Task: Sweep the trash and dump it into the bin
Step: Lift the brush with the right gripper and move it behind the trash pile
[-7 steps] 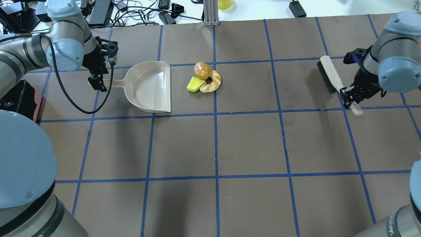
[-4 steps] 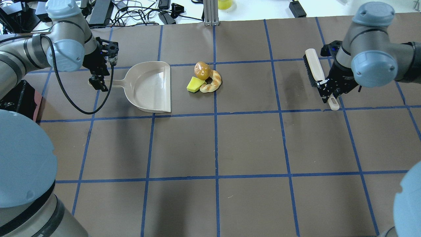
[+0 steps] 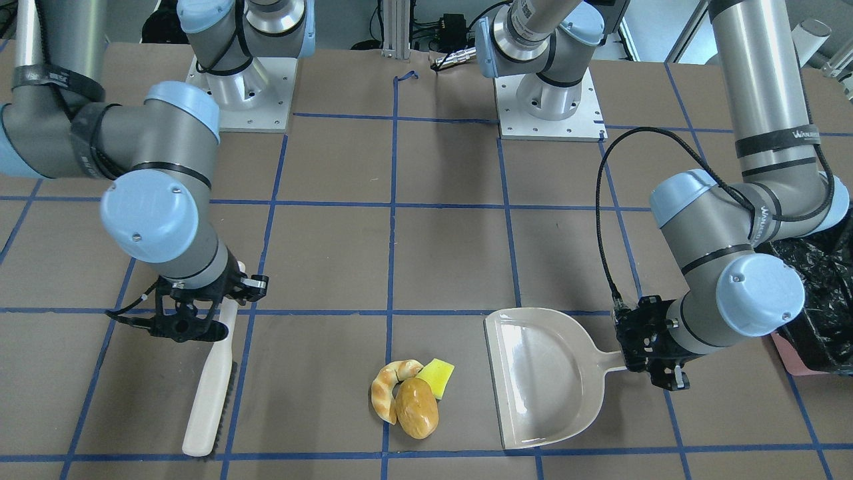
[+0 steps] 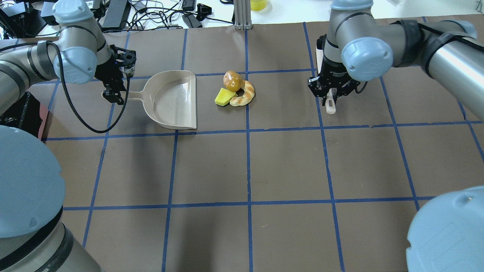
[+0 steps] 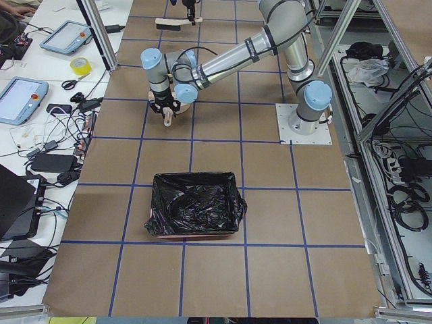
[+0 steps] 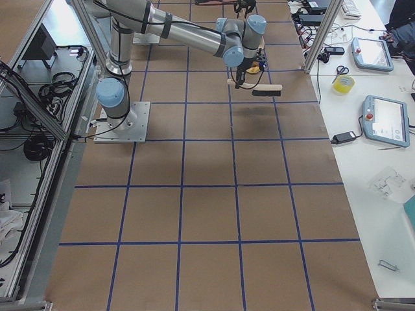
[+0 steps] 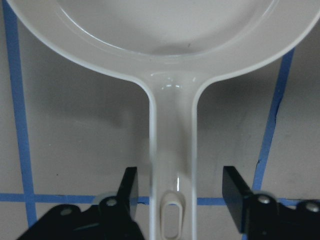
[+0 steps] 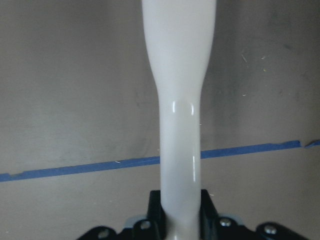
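Trash (image 4: 235, 90) beside dustpan (image 4: 174, 99); left fingers (image 7: 129, 187) apart astride its handle (image 7: 171, 165), right fingers (image 8: 205, 210) tight on brush (image 3: 210, 393).

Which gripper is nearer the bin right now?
Left. The left gripper straddles the handle of the dustpan, close beside the bin. The right gripper, holding the brush, is across the table, beyond the trash.

Left arm (image 3: 756, 100) and right arm (image 3: 133, 143): silver-grey tubes, pale blue round joint caps, black bands with white lettering. Thin black cable (image 3: 598, 207) on my left wrist. Left tool (image 3: 652, 350) and right tool (image 3: 181, 323) black. Bases on white square plates (image 3: 533, 130), screwed down.
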